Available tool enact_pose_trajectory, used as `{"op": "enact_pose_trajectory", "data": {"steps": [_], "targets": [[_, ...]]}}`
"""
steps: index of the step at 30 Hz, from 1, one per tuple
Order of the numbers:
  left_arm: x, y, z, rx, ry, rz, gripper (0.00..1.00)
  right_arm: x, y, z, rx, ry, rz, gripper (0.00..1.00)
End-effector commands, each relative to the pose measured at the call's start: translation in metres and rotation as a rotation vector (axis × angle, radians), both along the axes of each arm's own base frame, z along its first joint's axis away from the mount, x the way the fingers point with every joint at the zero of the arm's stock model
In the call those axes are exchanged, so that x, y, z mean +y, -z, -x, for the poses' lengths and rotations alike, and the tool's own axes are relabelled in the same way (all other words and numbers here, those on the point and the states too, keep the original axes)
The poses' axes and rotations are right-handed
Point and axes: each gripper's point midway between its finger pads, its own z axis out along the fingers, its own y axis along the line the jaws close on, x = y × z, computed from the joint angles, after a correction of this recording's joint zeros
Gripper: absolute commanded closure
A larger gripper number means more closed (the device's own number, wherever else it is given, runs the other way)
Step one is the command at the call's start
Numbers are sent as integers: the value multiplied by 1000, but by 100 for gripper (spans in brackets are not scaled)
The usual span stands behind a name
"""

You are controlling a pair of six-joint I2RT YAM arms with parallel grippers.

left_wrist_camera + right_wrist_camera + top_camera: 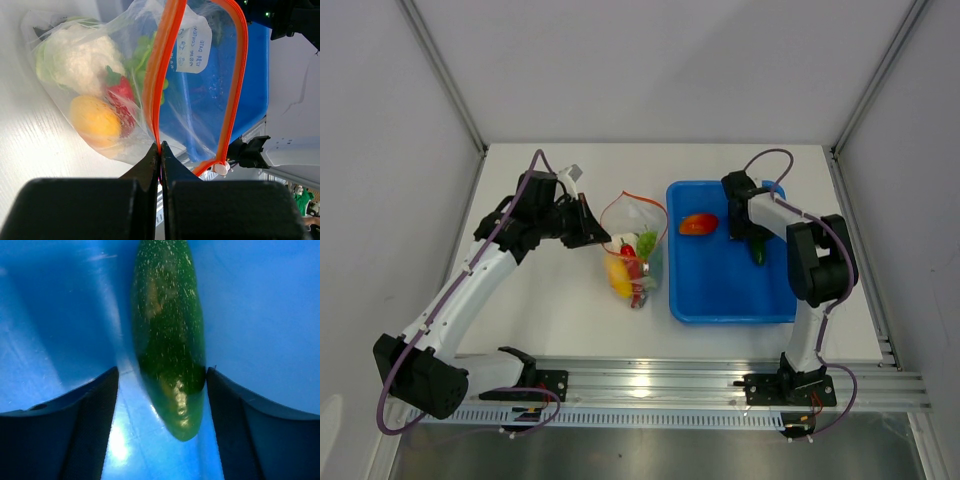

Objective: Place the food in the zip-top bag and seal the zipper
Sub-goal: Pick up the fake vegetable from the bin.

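Beside the smooth blue tray (720, 295), the crinkly clear bag (638, 215) gapes open, holding bumpy white cauliflower (82, 57) and a rounded yellow piece (95, 120). Its thin orange zipper strip (159, 75) is pinched between the pressed-together fingers of the left gripper (160, 155). Within the tray, the right gripper (161, 374) has its fingers spread around a glossy, speckled cucumber (170, 330), one finger touching it.

The cucumber (170, 340) runs off the right wrist picture at 12 o'clock. From above, the right gripper (755, 248) covers all but its 6 o'clock tip. The label (194, 47) on the zip-top bag (100, 30) is too blurred to read.
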Motion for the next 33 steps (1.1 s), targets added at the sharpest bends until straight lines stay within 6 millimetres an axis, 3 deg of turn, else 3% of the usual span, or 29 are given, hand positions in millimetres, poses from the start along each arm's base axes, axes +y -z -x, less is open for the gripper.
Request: {"op": "enact_pose_trajectory", "data": {"steps": [1, 8, 11, 15, 18, 20, 25, 28, 29, 32, 33], "targets": [[0, -13, -7, -66, 11, 12, 99, -4, -2, -6, -13, 39, -11, 33], [1, -14, -9, -69, 11, 12, 99, -2, 2, -2, 9, 53, -36, 58], [2, -14, -10, -69, 9, 8, 99, -1, -3, -1, 8, 56, -50, 75], [0, -13, -10, -62, 11, 13, 100, 4, -22, 5, -7, 54, -78, 97], [1, -10, -10, -56, 6, 10, 100, 19, -49, 15, -34, 28, -176, 100], [1, -9, -11, -53, 3, 10, 99, 34, -62, 23, -30, -7, -255, 100], [0, -9, -12, -46, 3, 15, 100, 82, -116, 37, -99, -130, -513, 100], [0, -9, -13, -42, 2, 15, 99, 120, -148, 46, -112, -261, -696, 100], [-1, -11, -13, -46, 1, 17, 99, 141, -165, 52, -90, -338, -812, 100], [-1, -9, -14, -40, 2, 16, 99, 171, -185, 68, -35, -440, -952, 100], [-1, -9, -13, -36, 3, 16, 99, 184, -201, 73, -24, -493, -1018, 100]]}}
